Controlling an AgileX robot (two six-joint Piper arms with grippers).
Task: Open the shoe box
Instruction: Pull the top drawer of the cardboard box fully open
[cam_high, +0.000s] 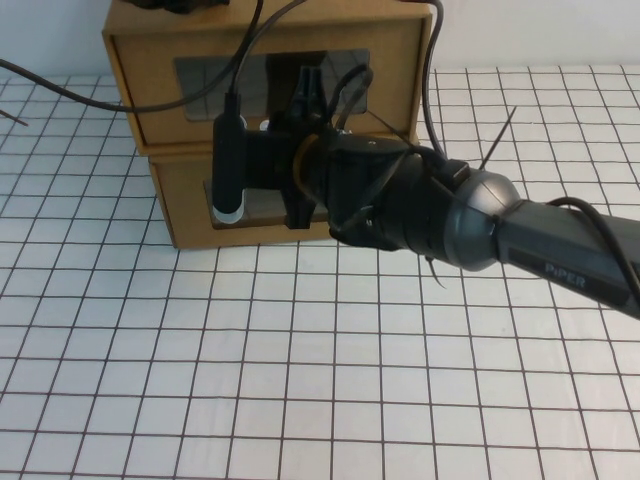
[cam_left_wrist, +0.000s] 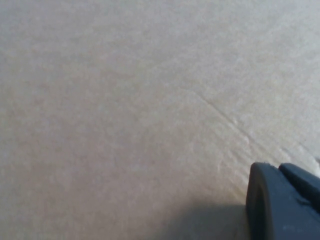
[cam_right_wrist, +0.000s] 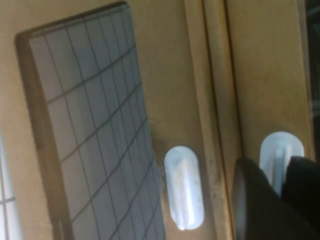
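From above, the right gripper (cam_high: 310, 95) is up against the stacked shoe boxes (cam_high: 160, 60) at the table's (cam_high: 300, 380) far side. Left wrist: the left gripper (cam_left_wrist: 282, 200) sits on bare cardboard (cam_left_wrist: 125, 100), grip impossible to tell. Right wrist: fingers (cam_right_wrist: 255, 200) pinch a white handle (cam_right_wrist: 281, 150).

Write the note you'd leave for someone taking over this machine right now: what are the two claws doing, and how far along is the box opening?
Left gripper: close against bare cardboard, apparently on top of the stack; grip unclear.
Right gripper: at the box fronts, lined up on one white handle; grip unclear.
Things: upper box stacked on lower box on the checked table; both look closed.
Done: reach to the handle.
Left: grip the handle, pull the box open.
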